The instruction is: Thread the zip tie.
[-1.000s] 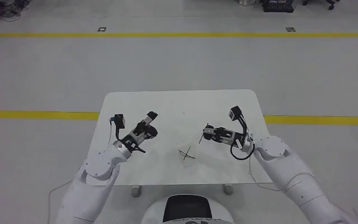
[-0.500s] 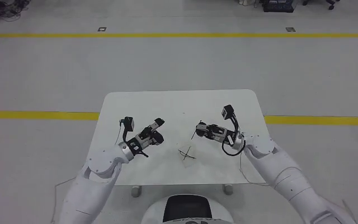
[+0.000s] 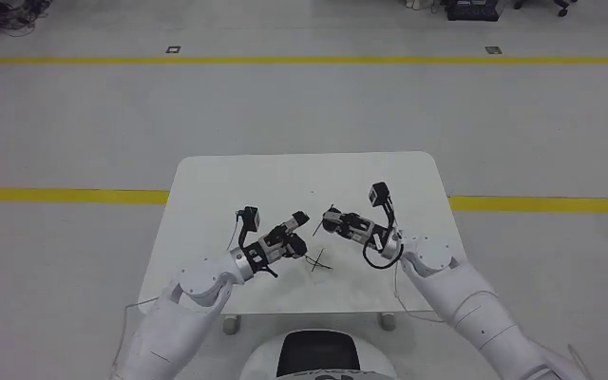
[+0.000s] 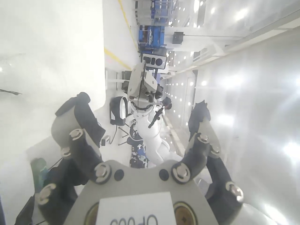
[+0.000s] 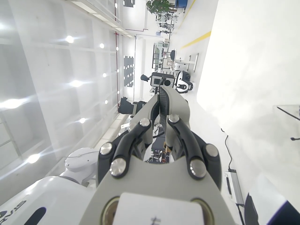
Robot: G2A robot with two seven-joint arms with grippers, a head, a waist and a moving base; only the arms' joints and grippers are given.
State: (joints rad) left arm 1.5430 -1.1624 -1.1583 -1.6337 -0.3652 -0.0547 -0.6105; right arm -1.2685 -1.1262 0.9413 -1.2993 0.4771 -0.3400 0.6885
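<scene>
My right claw (image 5: 162, 92) is clenching the zip tie (image 4: 154, 118) by one end; I'm judging it light, springy; left claw (image 4: 140, 105) is gaping.

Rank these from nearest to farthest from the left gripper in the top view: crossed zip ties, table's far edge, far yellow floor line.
1. Crossed zip ties, on the table beside the left gripper.
2. Table's far edge, ahead.
3. Far yellow floor line, beyond the table.
</scene>
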